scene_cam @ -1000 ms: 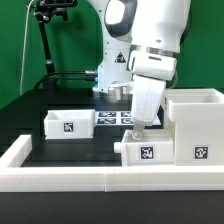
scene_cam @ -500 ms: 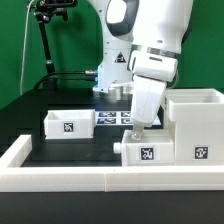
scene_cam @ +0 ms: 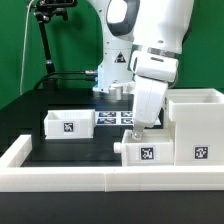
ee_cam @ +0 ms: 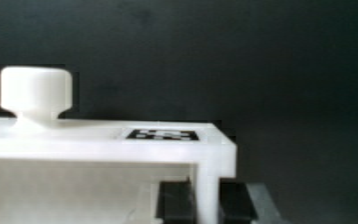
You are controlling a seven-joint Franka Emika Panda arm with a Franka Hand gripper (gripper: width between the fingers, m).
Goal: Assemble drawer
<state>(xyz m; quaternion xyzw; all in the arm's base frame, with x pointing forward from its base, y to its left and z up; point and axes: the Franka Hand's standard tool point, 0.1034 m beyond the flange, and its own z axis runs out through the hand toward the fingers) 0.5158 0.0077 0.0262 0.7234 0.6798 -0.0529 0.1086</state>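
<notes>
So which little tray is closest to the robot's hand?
The tray right beside the tall housing, directly under the hand. The other tray sits alone, farther toward the exterior view's left.

Marker board [scene_cam: 112, 117], low white border wall [scene_cam: 60, 180]

I see the tall white plastic cube-like housing [scene_cam: 195, 125] standing upright, its open side up and a black-and-white square tag [scene_cam: 200, 153] on its near face. In the exterior view, a small white plastic tray [scene_cam: 140, 150] sits right against it at nine o'clock, tagged face forward. Its rounded white knob [ee_cam: 34, 95] shows in my wrist view. A second small white tray [scene_cam: 70, 124] lies well apart, farther toward nine o'clock, open side up.
</notes>
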